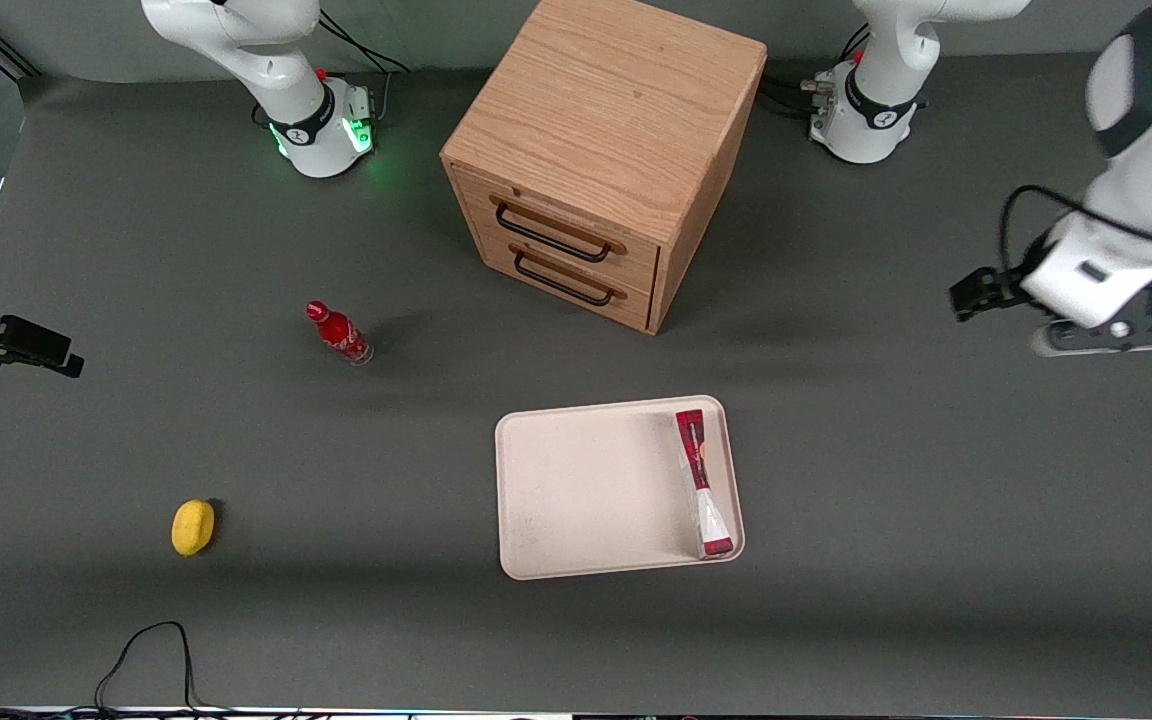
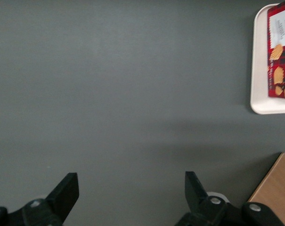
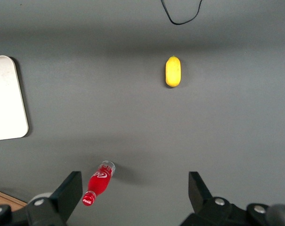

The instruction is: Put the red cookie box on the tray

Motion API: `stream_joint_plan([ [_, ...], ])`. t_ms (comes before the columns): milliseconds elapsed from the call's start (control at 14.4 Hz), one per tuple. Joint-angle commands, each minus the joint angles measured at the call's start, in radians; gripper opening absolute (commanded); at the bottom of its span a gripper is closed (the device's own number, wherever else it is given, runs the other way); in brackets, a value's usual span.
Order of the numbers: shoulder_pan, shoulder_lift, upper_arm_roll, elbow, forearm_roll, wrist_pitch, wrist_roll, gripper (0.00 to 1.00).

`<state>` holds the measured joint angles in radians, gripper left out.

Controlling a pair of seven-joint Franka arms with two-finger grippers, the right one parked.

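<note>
Since red cookie box (image 1: pixel 702 482) already lies on edge inside tray (image 1: pixel 576 485), likely light, stiff, crushable carton; best pinched across thin sides. Gripper (image 2: pixel 132 187) spread, empty, well off tray toward working arm's end.

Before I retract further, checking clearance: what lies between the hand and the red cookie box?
Only bare table; the open hand hangs off the tray, as the left wrist view shows, red cookie box.

wrist view cuts the red cookie box (image 2: pixel 280 49) and tray (image 2: pixel 258 61) at the frame edge, wooden drawer cabinet (image 2: pixel 275 190) only a corner. gripper (image 2: pixel 131 188), parked over bare table nr the working arm's end, shows fingertips (image 2: pixel 67 188) only, spread wide. box print too small to read in front view.
</note>
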<state>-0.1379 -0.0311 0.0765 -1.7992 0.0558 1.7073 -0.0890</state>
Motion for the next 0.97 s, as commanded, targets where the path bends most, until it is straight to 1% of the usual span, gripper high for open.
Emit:
stream_joint_plan([
  [0, -0.012, -0.001, 0.049, 0.053, -0.011, -0.06, 0.08, 1.0],
  [347, 0.009, 0.002, 0.036, 0.107, -0.008, -0.104, -0.001, 1.0],
  [556, 0.098, 0.002, -0.055, 0.129, -0.019, -0.147, 0.002, 1.0],
  [903, 0.113, 0.003, -0.061, 0.155, -0.019, -0.172, 0.006, 1.0],
])
